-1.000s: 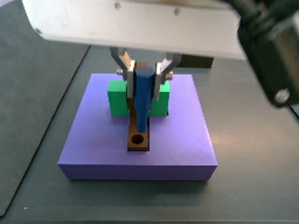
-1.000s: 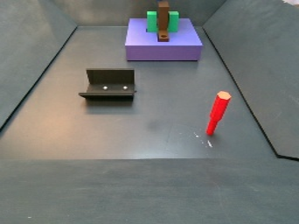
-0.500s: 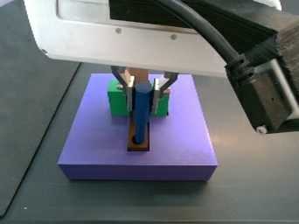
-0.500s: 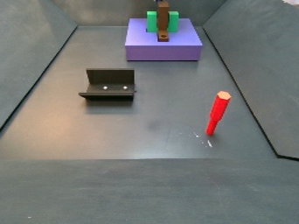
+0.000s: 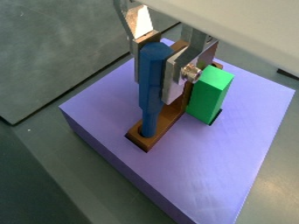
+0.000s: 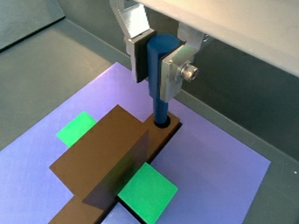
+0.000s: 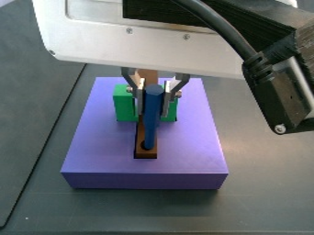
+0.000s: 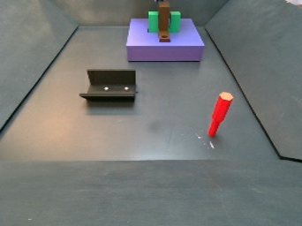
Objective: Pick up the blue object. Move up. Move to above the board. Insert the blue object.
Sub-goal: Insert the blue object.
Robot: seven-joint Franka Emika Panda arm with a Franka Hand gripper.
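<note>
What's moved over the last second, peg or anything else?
The gripper, shut on the blue object, lowered it toward the hole end of the board; its tip now meets the hole. The board shifted slightly in its slot; purple slab, red peg and fixture stayed.

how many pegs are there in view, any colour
2. The blue object stands upright in the gripper, its lower end at the hole of the board on the purple slab. The red peg stands on the floor, right of the fixture. None seems hidden.
</note>
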